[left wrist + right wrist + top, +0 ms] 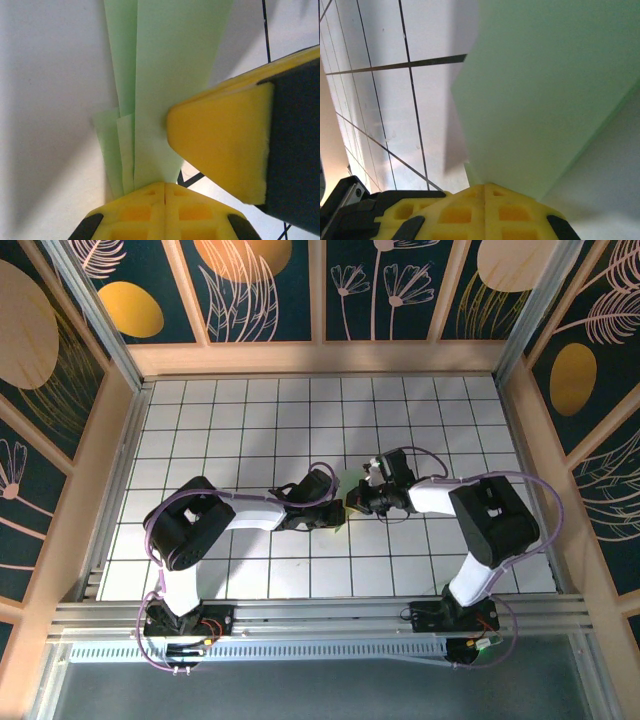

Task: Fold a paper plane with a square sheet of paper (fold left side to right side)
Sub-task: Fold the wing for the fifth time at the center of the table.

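The pale green sheet of paper (pixel 170 60) lies on the white grid table, folded into narrow lengthwise layers like a paper plane. In the top view only a sliver of the paper (pixel 346 485) shows between the two arms at mid-table. My left gripper (pixel 165 187) is shut, its tip resting on the near end of the folded layers. My right gripper (pixel 485 186) is shut too, its tip against a broad flap of the paper (pixel 550 90). One yellow finger of the right gripper (pixel 220 145) touches the paper's right edge. Both grippers (pixel 338 512) (pixel 350 502) are close together, their tips apart.
The white grid table (pixel 250 410) is walled by wooden panels (pixel 320 355) at the back and sides. The arm bases sit on a metal rail (pixel 320 615) at the near edge. Open tiles lie behind and to both sides of the arms.
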